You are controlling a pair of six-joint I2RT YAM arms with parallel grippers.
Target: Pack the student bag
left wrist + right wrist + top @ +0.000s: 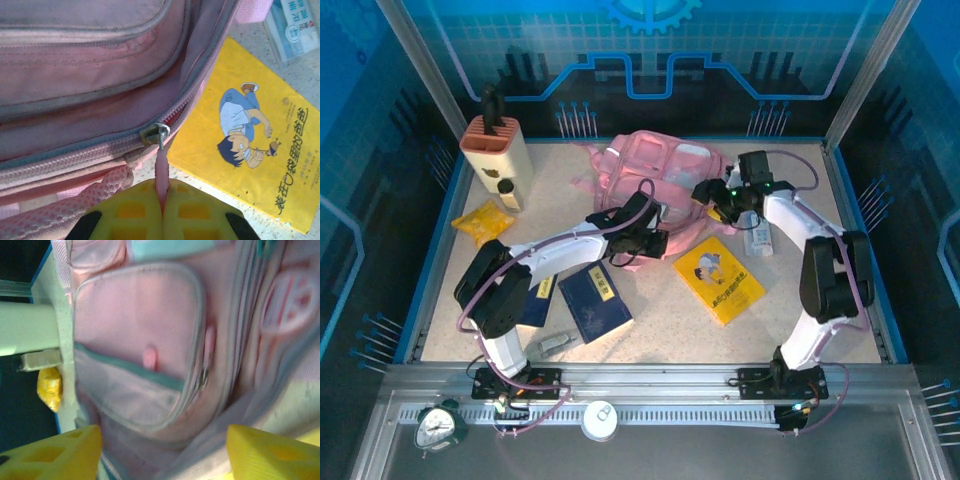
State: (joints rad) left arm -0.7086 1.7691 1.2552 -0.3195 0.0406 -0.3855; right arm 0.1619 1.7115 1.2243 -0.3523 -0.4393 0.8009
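The student bag [660, 172] is a pink backpack lying at the back middle of the table. At its near edge, my left gripper [655, 240] is shut on the bag's pink zip pull [161, 167], just below the metal slider [155, 134]; the yellow fingers [131, 210] press together around the pull. My right gripper [712, 196] hangs over the bag's right side. In the right wrist view it [162, 447] is open, yellow fingertips [55, 455] wide apart over a pale front pocket [135, 315], with nothing between them.
A yellow picture book [720, 278] lies right of the left gripper, close to the bag [260, 150]. Two dark blue books [597, 300] lie front left. A white-blue packet [758, 238], a small yellow packet [482, 222] and a beige holder [496, 152] stand around.
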